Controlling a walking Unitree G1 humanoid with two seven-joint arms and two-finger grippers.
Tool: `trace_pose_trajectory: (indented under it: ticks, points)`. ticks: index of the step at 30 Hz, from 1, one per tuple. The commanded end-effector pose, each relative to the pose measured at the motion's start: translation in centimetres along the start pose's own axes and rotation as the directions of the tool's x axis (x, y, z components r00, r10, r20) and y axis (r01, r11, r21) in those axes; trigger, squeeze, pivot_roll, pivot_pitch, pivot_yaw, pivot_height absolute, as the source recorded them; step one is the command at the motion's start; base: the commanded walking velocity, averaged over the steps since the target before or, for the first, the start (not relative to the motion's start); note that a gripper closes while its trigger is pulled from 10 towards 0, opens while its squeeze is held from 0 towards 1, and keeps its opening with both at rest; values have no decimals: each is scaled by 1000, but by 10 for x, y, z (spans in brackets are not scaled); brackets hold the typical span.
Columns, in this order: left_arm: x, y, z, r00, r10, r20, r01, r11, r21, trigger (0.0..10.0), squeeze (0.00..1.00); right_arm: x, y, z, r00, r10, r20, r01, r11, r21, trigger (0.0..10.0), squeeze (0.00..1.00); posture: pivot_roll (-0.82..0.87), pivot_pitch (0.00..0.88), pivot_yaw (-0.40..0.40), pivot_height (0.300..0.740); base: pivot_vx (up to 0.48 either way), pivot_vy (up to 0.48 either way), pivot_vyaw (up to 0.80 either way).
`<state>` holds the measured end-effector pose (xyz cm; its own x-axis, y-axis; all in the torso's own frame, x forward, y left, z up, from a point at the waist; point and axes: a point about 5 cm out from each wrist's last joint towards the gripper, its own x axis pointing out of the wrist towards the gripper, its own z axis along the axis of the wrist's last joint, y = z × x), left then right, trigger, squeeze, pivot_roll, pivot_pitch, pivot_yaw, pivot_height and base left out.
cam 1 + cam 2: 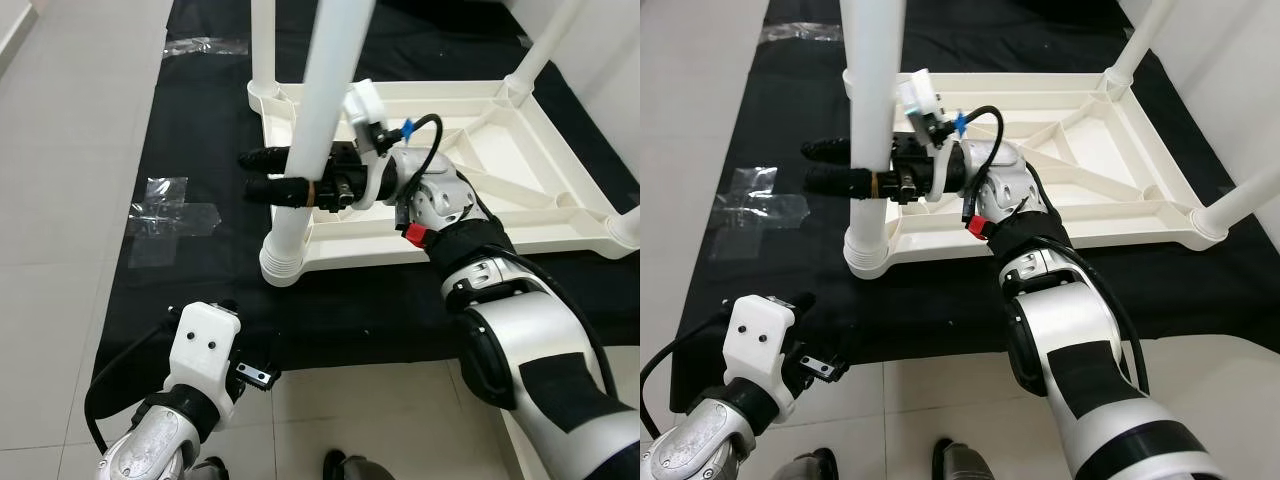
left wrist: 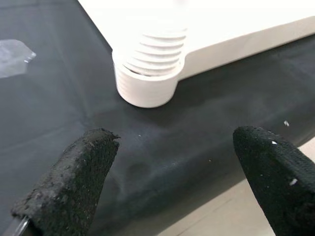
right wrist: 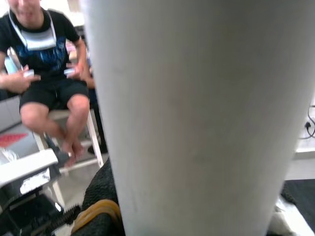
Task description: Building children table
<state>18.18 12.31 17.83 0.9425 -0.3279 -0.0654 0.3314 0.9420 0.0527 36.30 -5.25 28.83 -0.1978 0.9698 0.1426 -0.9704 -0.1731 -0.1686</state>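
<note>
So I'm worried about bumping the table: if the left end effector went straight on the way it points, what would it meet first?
Probably the black mat, then the threaded leg socket at the table's corner. The left end effector is open and aimed low toward it; depth is unclear.

Pale tiled floor point(image 1: 60, 150) carried a black mat point(image 1: 200, 130). On the mat lay the inverted white table top point(image 1: 480, 215). Clear tape patches point(image 1: 165, 215) lay at the mat's left edge.
</note>
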Motion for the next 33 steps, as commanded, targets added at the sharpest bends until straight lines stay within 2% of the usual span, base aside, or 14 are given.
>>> trace_pose_trajectory:
  ticks: [1, 6, 9, 11, 13, 18, 19, 20, 21, 24, 25, 31, 32, 33]
  points:
    - [-3, -2, -1, 1000, -11, -18, 11, 1000, -4, 10000, 0, 0, 15, -56, 996, 59, -70, -40, 970, 241, 10000, 0, 173, 336, -125, 740, 0, 0, 0]
    - [-2, -2, -1, 1000, -14, -17, 14, 1000, -4, 10000, 0, -1, 17, -60, 994, 66, -86, -43, 969, 245, 10000, 0, 176, 329, -118, 740, 0, 0, 0]
    - [-1, -3, 0, 1000, -23, -13, 23, 1000, 2, 10000, 0, 1, 21, -69, 984, 97, -149, -58, 968, 244, 10000, 0, 172, 331, -114, 740, 0, 0, 0]
    - [-1, -3, 0, 1000, -23, -13, 23, 1000, 2, 10000, 0, 1, 21, -69, 984, 97, -149, -58, 968, 244, 10000, 0, 172, 331, -114, 740, 0, 0, 0]
    - [-1, -2, 0, 1000, -24, -13, 24, 1000, 5, 10000, 0, 4, 23, -75, 964, 130, -233, -76, 971, 228, 10000, 0, 174, 330, -113, 740, 0, 0, 0]
    - [0, -3, 1, 1000, -24, -11, 24, 1000, 5, 10000, 0, 4, 22, -76, 941, 144, -306, -82, 975, 207, 10000, 0, 168, 322, -116, 740, 0, 0, 0]
    - [1, -4, 1, 1000, -24, -9, 25, 1000, 6, 10000, 0, 4, 21, -75, 924, 154, -351, -89, 977, 195, 10000, 0, 166, 321, -118, 740, 0, 0, 0]
    - [1, -4, 1, 1000, -24, -9, 25, 1000, 6, 10000, 0, 4, 21, -75, 924, 154, -351, -89, 977, 195, 10000, 0, 166, 321, -118, 740, 0, 0, 0]
    - [3, -4, 1, 1000, -24, -6, 24, 1000, 6, 10000, 0, 4, 20, -75, 901, 164, -401, -96, 978, 185, 10000, 0, 157, 322, -115, 740, 0, 0, 0]
    - [3, -4, 1, 1000, -23, -7, 23, 1000, 7, 10000, 0, 4, 20, -75, 894, 171, -414, -98, 977, 191, 10000, 0, 156, 319, -117, 740, 0, 0, 0]
    - [4, -4, 0, 1000, -25, -7, 25, 1000, 8, 10000, 0, 4, 20, -78, 871, 170, -460, -91, 978, 189, 10000, 0, 156, 320, -119, 740, 0, 0, 0]
    - [4, -5, 0, 1000, -27, -5, 27, 1000, 8, 10000, 0, 9, 19, -81, 853, 152, -499, -69, 981, 181, 10000, 0, 144, 316, -123, 740, 0, 0, 0]
    - [4, -5, 0, 1000, -27, -5, 27, 1000, 8, 10000, 0, 9, 19, -81, 853, 152, -499, -69, 981, 181, 10000, 0, 144, 316, -123, 740, 0, 0, 0]
    - [4, -7, 0, 1000, -26, -2, 26, 1000, 6, 10000, 0, 13, 19, -82, 870, 151, -469, -51, 975, 218, 10000, 0, 143, 313, -133, 740, 0, 0, 0]
